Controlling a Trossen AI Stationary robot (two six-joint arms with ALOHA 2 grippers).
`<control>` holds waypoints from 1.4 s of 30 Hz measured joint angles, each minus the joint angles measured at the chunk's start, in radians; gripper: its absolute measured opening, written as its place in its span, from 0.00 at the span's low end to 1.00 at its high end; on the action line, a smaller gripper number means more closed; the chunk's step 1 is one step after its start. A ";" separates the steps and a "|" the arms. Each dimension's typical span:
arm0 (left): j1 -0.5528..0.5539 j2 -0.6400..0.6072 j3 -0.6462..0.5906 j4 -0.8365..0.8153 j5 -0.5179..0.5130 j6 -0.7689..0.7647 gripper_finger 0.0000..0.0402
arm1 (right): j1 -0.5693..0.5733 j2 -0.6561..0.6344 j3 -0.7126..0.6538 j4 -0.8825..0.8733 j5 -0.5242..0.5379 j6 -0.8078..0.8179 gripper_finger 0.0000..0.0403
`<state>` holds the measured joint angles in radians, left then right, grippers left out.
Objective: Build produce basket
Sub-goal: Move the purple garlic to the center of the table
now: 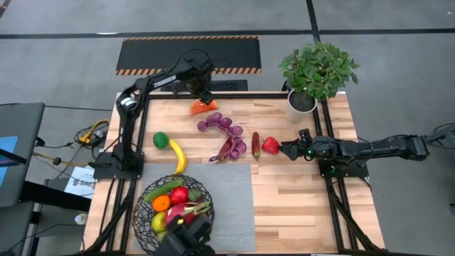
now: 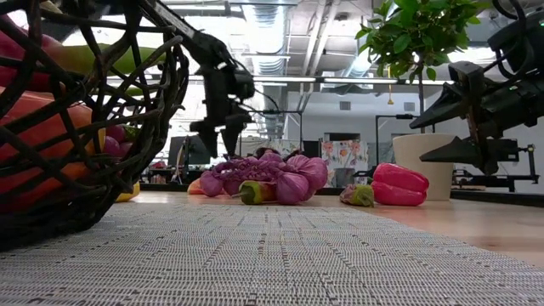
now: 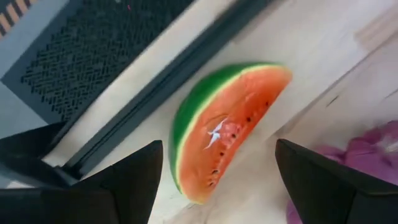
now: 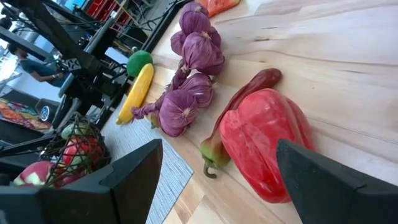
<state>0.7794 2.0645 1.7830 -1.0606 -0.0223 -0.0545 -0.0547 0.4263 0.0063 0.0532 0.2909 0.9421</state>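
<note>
Basket (image 1: 173,208) up front already holds several fruits. Overhead, left claw (image 1: 207,98) hangs open and empty over the watermelon slice (image 1: 203,107); its wrist cam agrees. Right claw (image 1: 288,149), wide open, faces the red pepper (image 1: 270,146) just ahead; plenty left on the desk (image 1: 298,199).

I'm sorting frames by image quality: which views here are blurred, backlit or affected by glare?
Low view: the basket looms close and soft, dark against bright ceiling lights. Left wrist view: slightly motion-smeared, with a glare spot on the watermelon slice. Right wrist view: the red pepper is sharp, with soft sheen. High view: evenly lit.
</note>
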 joint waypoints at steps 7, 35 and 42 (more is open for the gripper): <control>-0.005 0.086 0.067 -0.071 -0.053 0.066 0.73 | 0.000 0.000 0.000 0.000 0.003 0.000 0.83; -0.207 0.035 0.281 0.153 0.136 -0.383 0.62 | -0.024 0.003 0.056 0.013 0.006 -0.035 0.83; -0.225 -0.054 0.281 0.041 0.035 -0.329 0.61 | -0.143 0.127 0.219 -0.033 -0.018 -0.192 0.83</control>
<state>0.5541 2.0101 2.0644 -1.0192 0.0132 -0.3839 -0.1981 0.5535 0.2256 0.0202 0.2730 0.7500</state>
